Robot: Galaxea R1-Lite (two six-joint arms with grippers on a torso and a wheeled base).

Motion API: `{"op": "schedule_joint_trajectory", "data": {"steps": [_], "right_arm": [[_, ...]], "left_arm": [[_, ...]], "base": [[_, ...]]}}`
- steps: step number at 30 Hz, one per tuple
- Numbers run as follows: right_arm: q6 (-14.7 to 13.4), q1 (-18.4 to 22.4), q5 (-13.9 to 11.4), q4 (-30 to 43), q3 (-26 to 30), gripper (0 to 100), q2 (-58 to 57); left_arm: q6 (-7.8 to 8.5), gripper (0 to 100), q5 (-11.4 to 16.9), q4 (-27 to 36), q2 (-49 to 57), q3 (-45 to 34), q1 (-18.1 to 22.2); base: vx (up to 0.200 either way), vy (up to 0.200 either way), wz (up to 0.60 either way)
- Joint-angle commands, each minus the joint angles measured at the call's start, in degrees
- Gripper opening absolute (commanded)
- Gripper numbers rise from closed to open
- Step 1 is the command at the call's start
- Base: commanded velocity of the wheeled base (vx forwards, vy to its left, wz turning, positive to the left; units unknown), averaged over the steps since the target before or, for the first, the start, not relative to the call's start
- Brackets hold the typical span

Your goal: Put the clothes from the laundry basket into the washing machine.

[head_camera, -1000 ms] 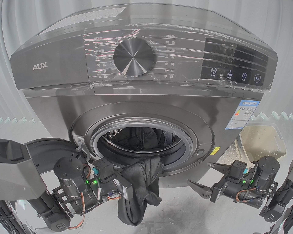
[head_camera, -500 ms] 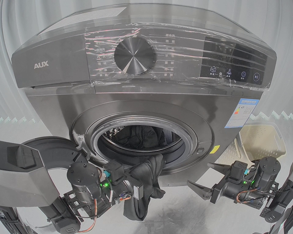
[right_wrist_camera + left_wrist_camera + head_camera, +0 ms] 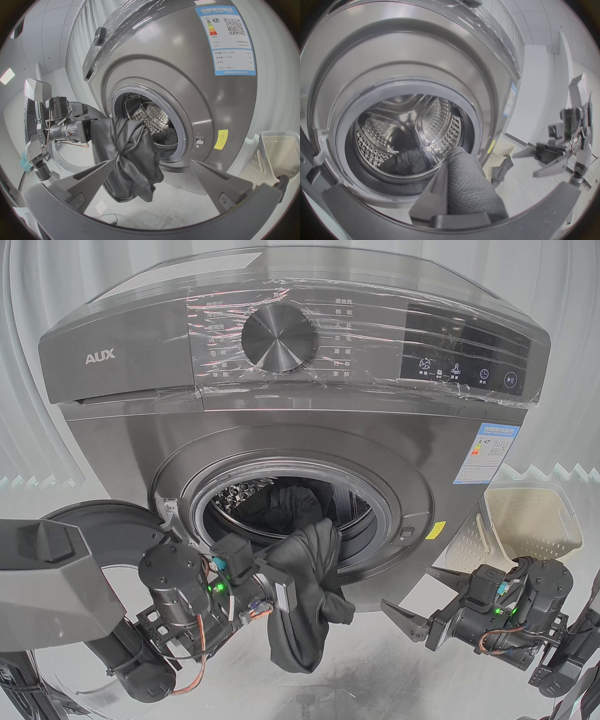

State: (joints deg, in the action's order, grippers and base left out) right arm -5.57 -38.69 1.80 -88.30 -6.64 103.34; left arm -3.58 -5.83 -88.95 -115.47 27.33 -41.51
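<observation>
Black garment (image 3: pixel 312 609) in left end effector (image 3: pixel 456 175)

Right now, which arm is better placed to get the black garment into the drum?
Left. The left gripper is shut on the black garment, which hangs at the lip of the drum opening. The right gripper is open, empty, off to the side near the laundry basket.
</observation>
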Motion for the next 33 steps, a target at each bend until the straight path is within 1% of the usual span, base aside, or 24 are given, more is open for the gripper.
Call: {"op": "schedule_joint_trajectory", "data": {"steps": [1,2,4,6,8,10,11,12,13,14,15,16,18,20,21,25,27,33], "right_arm": [[-0.23,-2.79,2.68,-0.03,-1.53,100,0.28],[-0.32,-3.23,3.03,-0.03,-1.79,100,0.28],[-0.32,-3.85,3.21,-0.03,-2.06,100,0.37],[-0.32,-3.93,3.21,-0.03,-2.06,100,0.37],[-0.32,-3.93,3.21,-0.03,-1.97,100,0.55],[-0.41,-3.67,3.21,-0.03,-2.06,100,0.81],[-0.41,-3.58,3.21,-0.03,-2.06,100,0.99],[-0.41,-3.58,3.21,-0.03,-2.06,100,1.07],[-0.41,-3.49,3.12,-0.03,-2.06,100,1.16],[-0.41,-3.49,3.12,-0.03,-2.06,100,1.16],[-0.41,-3.49,3.12,-0.03,-2.06,100,1.25],[-0.41,-3.49,3.12,-0.03,-2.06,100,1.25],[-0.41,-3.58,3.12,-0.03,-2.06,100,1.25],[-0.41,-3.58,3.12,-0.03,-2.15,100,1.34],[-0.41,-3.58,3.12,-0.03,-2.23,100,1.34],[-0.41,-3.41,3.12,-0.03,-2.32,100,1.25],[-0.41,-3.32,3.12,-0.03,-2.32,100,1.25],[-0.41,-3.41,3.12,-0.03,-2.32,100,1.25]], "left_arm": [[-0.28,0,0.82,0.01,-1.51,4.57,3.45],[-0.02,0,1.34,0.01,-2.13,5.54,4.42],[-0.20,0,2.93,-0.08,-3.62,8.70,5.30],[-0.46,0,3.01,0.01,-4.41,10.20,5.39],[-0.37,0,2.49,0.01,-6.79,12.40,6.00],[-0.72,0,2.05,0.19,-7.93,12.92,5.83],[-1.34,0,1.78,0.27,-8.46,13.19,5.65],[-3.01,0,1.52,0.36,-9.60,13.71,5.56],[-4.33,0,1.17,0.27,-10.74,14.50,5.47],[-4.85,0,0.91,0.19,-11.36,15.38,5.47],[-5.12,0,-0.50,0.27,-12.76,17.67,6.00],[-4.85,0,-1.56,0.36,-13.73,19.60,6.18],[-4.77,0,-2.52,0.54,-15.84,23.73,7.06],[-4.68,0,-2.61,1.06,-17.51,26.55,7.85],[-4.59,0,-2.61,2.29,-18.83,28.66,8.11],[-4.50,0,-2.26,6.07,-21.38,32.43,8.64],[-4.41,0,-2.26,8.45,-22.96,36.57,8.90],[-4.41,0,-2.43,13.54,-26.39,45.09,10.13]], "base": [[0.000,0.000,0.00],[0.000,0.000,0.00],[0.000,0.000,0.00],[0.000,0.000,0.00],[0.000,0.000,0.00],[0.000,0.000,0.00],[0.000,0.000,0.00],[0.000,0.000,0.00],[0.000,0.000,0.00],[0.000,0.000,0.00],[0.000,0.000,0.00],[0.000,0.000,0.00],[0.000,0.000,0.00],[0.000,0.000,0.00],[0.000,0.000,0.00],[0.000,0.000,0.00],[0.000,0.000,0.00],[0.000,0.000,0.00]]}}
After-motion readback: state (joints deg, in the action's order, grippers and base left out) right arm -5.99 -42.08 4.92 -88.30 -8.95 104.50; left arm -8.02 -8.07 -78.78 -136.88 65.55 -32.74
